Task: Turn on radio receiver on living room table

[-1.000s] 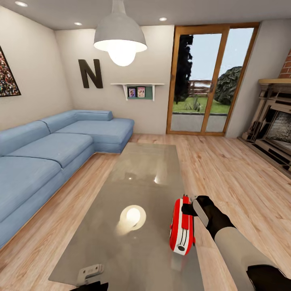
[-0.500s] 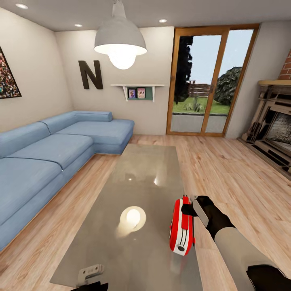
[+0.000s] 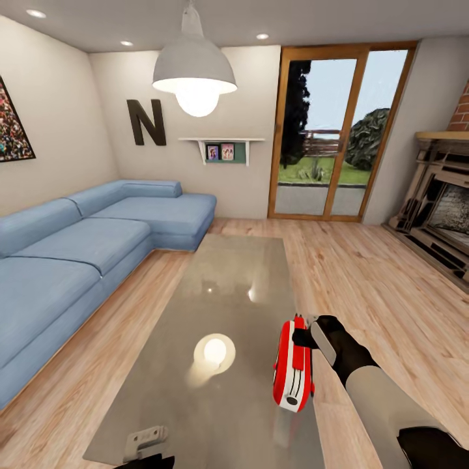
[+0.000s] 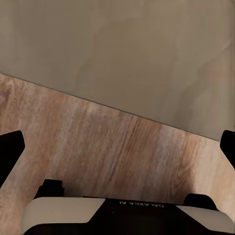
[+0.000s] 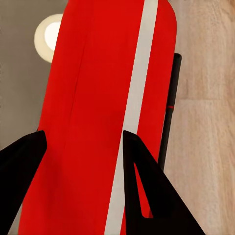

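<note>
Three views are covered, one after another.

Head view, arm: the right arm is stretched forward from the lower right corner, with a grey forearm and a black wrist; the right gripper (image 3: 305, 339) is set against the radio's far end.
Head view, radio: the radio (image 3: 293, 365) is held up on edge over the right edge of the table (image 3: 221, 286); it is red with rounded corners and a white panel with a round dial at its near end.
Head view, table: a long, glossy grey-beige top in which the lamp (image 3: 194, 68) is reflected as a bright spot.
Head view, room: a light wood floor, a blue sofa (image 3: 85, 241), a dark letter N (image 3: 146, 122) and glass doors (image 3: 342, 130) are seen.
Head view, cut off: a grey bracket (image 3: 144, 441) and a dark shape are clipped by the bottom edge.

Left wrist view: the left gripper (image 4: 117, 147) is spread wide over the table edge and floor, with nothing held; one fingertip (image 4: 10, 149) is seen at each side.

Right wrist view: two black fingers (image 5: 142, 181) are pressed on either side of the smooth red body with its white stripe; a thin dark handle (image 5: 171, 107) is seen beside it. The grip is closed on the radio.
</note>
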Robot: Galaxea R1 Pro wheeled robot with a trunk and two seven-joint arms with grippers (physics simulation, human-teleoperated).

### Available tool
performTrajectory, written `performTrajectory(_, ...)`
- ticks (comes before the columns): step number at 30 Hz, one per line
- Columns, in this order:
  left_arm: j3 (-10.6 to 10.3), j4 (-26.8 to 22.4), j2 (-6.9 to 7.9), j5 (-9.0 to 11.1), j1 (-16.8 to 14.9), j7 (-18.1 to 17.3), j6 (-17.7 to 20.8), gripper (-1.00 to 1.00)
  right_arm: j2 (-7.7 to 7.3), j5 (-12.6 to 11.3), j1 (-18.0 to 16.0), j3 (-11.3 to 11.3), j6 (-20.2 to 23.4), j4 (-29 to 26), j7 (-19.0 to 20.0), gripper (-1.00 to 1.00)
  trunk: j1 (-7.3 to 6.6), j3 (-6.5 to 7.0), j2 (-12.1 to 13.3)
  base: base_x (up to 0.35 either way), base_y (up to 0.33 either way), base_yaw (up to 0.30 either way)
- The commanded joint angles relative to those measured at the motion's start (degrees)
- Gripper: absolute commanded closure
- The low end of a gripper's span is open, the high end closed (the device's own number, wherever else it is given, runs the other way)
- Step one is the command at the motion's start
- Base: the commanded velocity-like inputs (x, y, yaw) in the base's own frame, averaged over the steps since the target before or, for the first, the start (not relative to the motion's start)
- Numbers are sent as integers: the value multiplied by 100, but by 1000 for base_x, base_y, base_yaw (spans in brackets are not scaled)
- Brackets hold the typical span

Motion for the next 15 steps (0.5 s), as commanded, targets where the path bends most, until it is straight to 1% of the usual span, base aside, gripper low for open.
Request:
performTrajectory(1, 0, -1, 0, 0, 0, -1, 0, -100, 0, -1, -1, 0, -1, -2, 0, 100, -23, 19, 41, 0, 0, 0)
performTrajectory(15, 0, -7, 0, 0, 0, -1, 0, -100, 0, -8, -1, 0, -1, 4, 1, 100, -330, 270, 603, 0, 0, 0)
